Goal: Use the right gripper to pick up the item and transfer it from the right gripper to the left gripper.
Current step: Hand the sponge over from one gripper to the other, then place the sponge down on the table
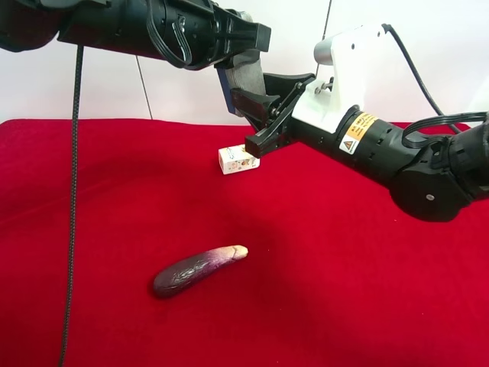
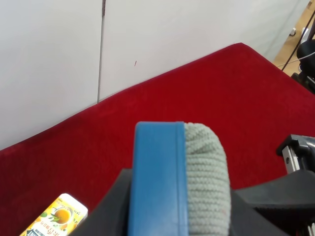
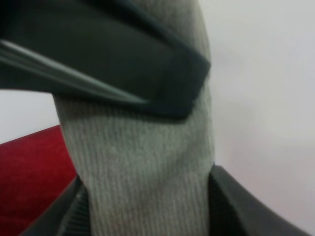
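Note:
The item (image 1: 243,76), a block with a grey felt face and blue backing, hangs in the air between both arms. In the right wrist view the item (image 3: 147,162) sits between my right gripper's (image 3: 147,216) two fingers, which touch its edges. A black jaw of the left gripper crosses its far end. In the left wrist view the item (image 2: 162,172) is clamped in my left gripper (image 2: 179,211), blue side against one jaw. In the exterior high view the all-black left gripper (image 1: 246,55) meets the white-housed right gripper (image 1: 258,107) at the item.
A red cloth (image 1: 344,290) covers the table. A purple eggplant (image 1: 197,271) lies on it near the front. A small white printed box (image 1: 238,159) stands below the grippers and also shows in the left wrist view (image 2: 54,219). A black cable (image 1: 72,199) hangs at the exterior view's left.

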Motion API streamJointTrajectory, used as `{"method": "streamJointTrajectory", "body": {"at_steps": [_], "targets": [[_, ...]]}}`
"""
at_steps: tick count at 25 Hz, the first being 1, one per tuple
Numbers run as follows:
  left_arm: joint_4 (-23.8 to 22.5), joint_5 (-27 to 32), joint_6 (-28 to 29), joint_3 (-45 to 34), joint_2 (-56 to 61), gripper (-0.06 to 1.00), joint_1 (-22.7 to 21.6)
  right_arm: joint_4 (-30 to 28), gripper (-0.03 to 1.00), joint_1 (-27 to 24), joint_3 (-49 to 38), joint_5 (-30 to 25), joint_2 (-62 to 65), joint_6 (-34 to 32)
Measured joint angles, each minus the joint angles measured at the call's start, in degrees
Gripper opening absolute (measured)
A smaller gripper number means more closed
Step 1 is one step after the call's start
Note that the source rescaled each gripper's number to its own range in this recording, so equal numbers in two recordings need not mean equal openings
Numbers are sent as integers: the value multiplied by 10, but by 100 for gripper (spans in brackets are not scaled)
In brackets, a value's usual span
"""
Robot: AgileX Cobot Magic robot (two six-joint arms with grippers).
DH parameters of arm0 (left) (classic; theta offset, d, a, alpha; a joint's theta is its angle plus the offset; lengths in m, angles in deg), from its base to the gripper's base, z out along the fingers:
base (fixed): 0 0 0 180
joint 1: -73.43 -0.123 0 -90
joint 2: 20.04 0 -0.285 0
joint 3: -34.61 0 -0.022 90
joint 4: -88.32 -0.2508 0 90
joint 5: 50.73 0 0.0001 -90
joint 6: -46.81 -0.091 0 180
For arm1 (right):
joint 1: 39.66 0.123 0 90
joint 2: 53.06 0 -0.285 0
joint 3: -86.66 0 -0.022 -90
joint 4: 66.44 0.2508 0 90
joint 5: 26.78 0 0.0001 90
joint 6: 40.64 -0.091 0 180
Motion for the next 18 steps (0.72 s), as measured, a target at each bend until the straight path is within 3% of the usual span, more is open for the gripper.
{"method": "streamJointTrajectory", "body": {"at_steps": [1,2,4,5,7,10,18], "targets": [[0,0,0,0,0,3,0,1,2,0,0,0,0,0],[0,0,0,0,0,3,0,2,12,0,0,0,0,-1],[3,0,1,0,0,3,1,4,58,0,0,-2,0,-7],[3,1,1,0,0,3,1,5,75,0,0,-4,-1,-11],[3,1,1,0,0,3,3,7,91,0,0,-4,-1,-15],[3,1,1,0,0,3,3,7,98,0,0,-4,-1,-15],[3,1,1,0,0,3,3,7,99,0,0,-4,-1,-15]]}}
